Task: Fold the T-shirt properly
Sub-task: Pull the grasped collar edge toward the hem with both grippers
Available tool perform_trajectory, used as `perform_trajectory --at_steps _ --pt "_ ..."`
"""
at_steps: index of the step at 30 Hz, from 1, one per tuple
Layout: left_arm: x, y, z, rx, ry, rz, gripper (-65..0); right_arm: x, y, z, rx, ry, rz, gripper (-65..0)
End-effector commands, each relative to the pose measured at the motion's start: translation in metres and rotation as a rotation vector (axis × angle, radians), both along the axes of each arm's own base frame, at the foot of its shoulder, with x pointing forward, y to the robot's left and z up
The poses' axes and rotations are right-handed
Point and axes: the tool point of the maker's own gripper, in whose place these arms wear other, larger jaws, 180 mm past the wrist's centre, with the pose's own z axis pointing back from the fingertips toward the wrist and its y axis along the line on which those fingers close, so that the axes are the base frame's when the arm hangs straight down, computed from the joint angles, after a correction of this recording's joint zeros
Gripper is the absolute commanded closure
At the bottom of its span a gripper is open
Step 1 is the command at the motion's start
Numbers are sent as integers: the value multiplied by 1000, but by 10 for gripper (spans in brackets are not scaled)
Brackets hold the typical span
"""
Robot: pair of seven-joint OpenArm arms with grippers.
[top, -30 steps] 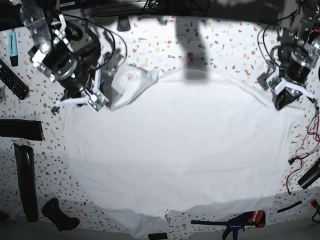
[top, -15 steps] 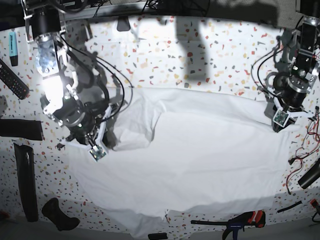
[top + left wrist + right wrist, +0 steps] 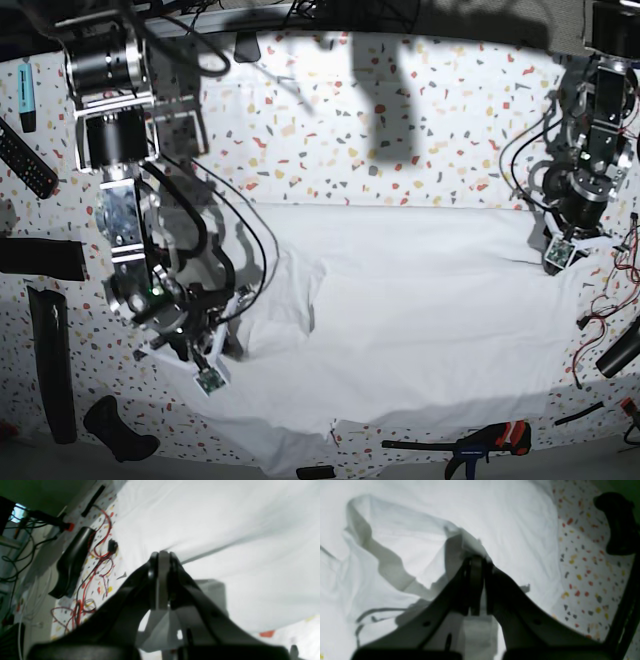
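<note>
The white T-shirt [image 3: 420, 320] lies spread over the middle of the speckled table [image 3: 350, 120], its far edge drawn forward into a fold. At the shirt's left side my right gripper [image 3: 207, 378] is shut on a bunched piece of the cloth. In the right wrist view, the right gripper [image 3: 475, 558] pinches a rumpled fold of the T-shirt [image 3: 407, 542]. My left gripper [image 3: 560, 252] is shut on the shirt's right corner. In the left wrist view, the left gripper [image 3: 161, 555] holds a strip of the T-shirt [image 3: 225, 530] between its closed tips.
Left of the shirt lie a remote [image 3: 25, 160], a blue marker [image 3: 26, 95] and black bars [image 3: 50, 360]. A black handle [image 3: 118, 428] sits front left. A clamp [image 3: 480, 440] lies at the front edge. Red wires [image 3: 610, 300] and a black cylinder [image 3: 620, 350] lie right.
My right gripper has pulled its piece of the shirt from the back left toward the front left. My left gripper has come forward a little with its corner. The shirt's far edge has followed.
</note>
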Motion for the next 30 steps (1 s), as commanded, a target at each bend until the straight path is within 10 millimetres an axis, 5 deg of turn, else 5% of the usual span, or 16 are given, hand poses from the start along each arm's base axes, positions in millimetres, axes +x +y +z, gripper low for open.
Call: perform_trajectory --at_steps 1,10,17,22,23,27,30 --pt "10 6 20 10 -60 4 0 17 2 26 20 -66 -1 0" --pt "9 22 16 33 -51 89 0 51 -8 30 18 -34 -44 0" --pt "2 30 -8 30 3 112 0 53 -10 30 18 -29 -48 0" --pt "6 27 -2 23 -28 95 0 53 -10 31 20 -34 -47 0" --pt "7 26 1 20 -41 87 0 54 -9 32 20 -44 -44 -24" --pt "9 24 2 14 -47 85 0 60 -16 41 -58 -112 -38 -310" --pt "9 23 2 14 -47 84 0 61 -19 43 -70 -127 -53 -343"
